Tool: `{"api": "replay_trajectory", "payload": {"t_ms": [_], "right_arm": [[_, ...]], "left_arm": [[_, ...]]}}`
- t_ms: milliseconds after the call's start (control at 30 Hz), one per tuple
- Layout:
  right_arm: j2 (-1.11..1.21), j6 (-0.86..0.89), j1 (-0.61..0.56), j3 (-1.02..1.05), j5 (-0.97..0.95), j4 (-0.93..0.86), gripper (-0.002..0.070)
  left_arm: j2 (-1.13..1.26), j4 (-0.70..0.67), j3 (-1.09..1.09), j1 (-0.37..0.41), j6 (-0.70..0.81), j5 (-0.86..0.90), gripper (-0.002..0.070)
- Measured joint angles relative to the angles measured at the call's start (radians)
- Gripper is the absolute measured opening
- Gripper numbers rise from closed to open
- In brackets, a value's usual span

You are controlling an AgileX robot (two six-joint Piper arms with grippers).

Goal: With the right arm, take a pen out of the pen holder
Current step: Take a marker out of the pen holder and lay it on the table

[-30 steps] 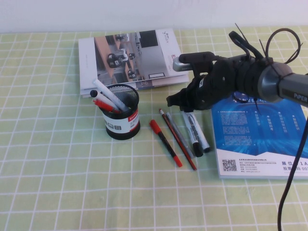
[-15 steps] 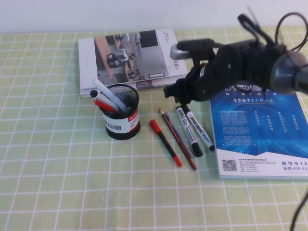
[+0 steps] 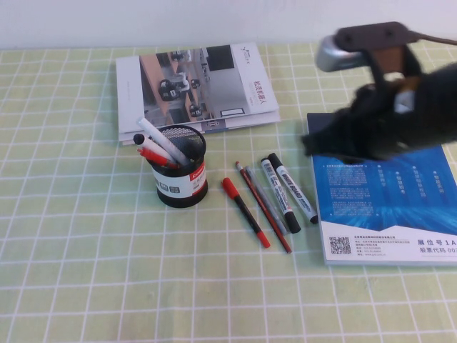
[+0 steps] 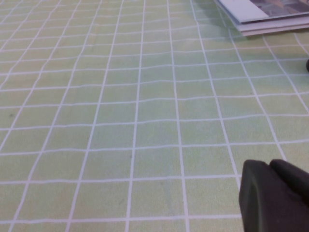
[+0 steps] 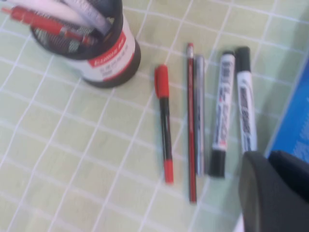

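The black mesh pen holder (image 3: 182,179) (image 5: 91,53) stands left of the table's middle, with white and red pens (image 3: 161,143) (image 5: 48,24) leaning in it. Two black-and-white markers (image 3: 285,193) (image 5: 234,106), a red-capped pen (image 3: 245,211) (image 5: 165,125) and a red pencil (image 3: 264,207) (image 5: 190,121) lie side by side right of the holder. My right gripper (image 3: 310,145) (image 5: 268,157) hangs raised over the blue booklet's near-left corner, shut and holding nothing. In the left wrist view, my left gripper (image 4: 269,164) is shut, low over bare tablecloth.
A blue booklet (image 3: 385,207) (image 5: 294,130) lies at the right under my right arm. A grey magazine (image 3: 193,86) (image 4: 270,12) lies behind the holder. A green checked cloth (image 3: 86,271) covers the table.
My right arm has lifted from above the markers and swung right, over the blue booklet. Its fingers have closed empty. The two markers stay on the cloth.
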Motion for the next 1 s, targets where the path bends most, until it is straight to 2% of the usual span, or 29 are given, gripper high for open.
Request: {"api": "replay_trajectory", "payload": {"t_ms": [200, 333, 500, 667, 833, 1000], "right_arm": [[-0.240, 0.000, 0.000, 0.174, 0.011, -0.001, -0.0012], [-0.354, 0.000, 0.000, 0.248, 0.092, 0.037, -0.0012], [-0.398, 0.000, 0.000, 0.261, 0.264, 0.052, -0.0012], [-0.405, -0.039, 0.000, 0.261, 0.319, 0.028, -0.0012], [-0.414, -0.055, -0.005, 0.284, 0.275, 0.011, -0.0012], [-0.511, -0.221, -0.124, 0.444, 0.039, 0.081, -0.0013]], "left_arm": [[0.000, 0.000, 0.000, 0.000, 0.000, 0.000, -0.0005], [0.000, 0.000, 0.000, 0.000, 0.000, 0.000, -0.0005], [0.000, 0.000, 0.000, 0.000, 0.000, 0.000, -0.0005], [0.000, 0.000, 0.000, 0.000, 0.000, 0.000, -0.0005], [0.000, 0.000, 0.000, 0.000, 0.000, 0.000, -0.0005], [0.000, 0.000, 0.000, 0.000, 0.000, 0.000, -0.0005]]}}
